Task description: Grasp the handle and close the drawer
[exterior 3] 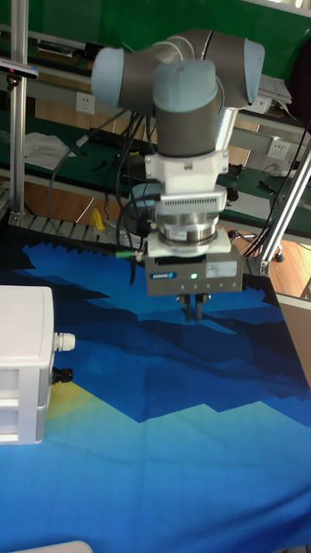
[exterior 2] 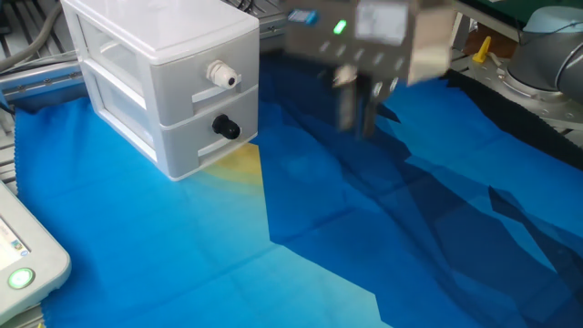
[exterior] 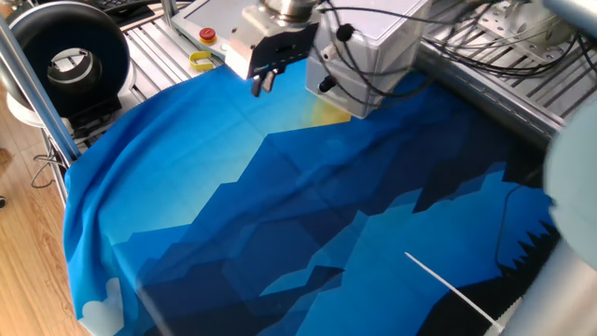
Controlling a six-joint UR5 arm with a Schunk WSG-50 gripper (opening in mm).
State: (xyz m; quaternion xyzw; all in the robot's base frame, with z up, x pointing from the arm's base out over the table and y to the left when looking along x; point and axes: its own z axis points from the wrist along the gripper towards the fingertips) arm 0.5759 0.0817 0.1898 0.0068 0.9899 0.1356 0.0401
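Observation:
The white cabinet (exterior 2: 155,55) stands on a blue cloth. Its lower drawer (exterior 2: 196,144) carries the handle, a small black knob (exterior 2: 224,127), also seen as the black knob (exterior 3: 60,375) and the black knob (exterior: 326,84). The upper drawer front has a white knob (exterior 2: 219,75). I cannot tell how far the lower drawer front sticks out. My gripper (exterior 3: 196,308) hangs above the cloth, well away from the cabinet, fingers together on nothing. It shows motion-blurred as the gripper (exterior 2: 360,107) to the right of the cabinet. Facing the drawer fronts is the gripper (exterior: 263,82).
A pendant with a red button (exterior: 207,35) and a yellow piece (exterior: 201,62) lie on the slatted frame behind the cloth. A black ring-shaped unit (exterior: 67,54) stands at the far left. The same pendant (exterior 2: 23,260) shows at the cloth's near corner in the other views. Cables (exterior: 373,37) hang from the robot arm.

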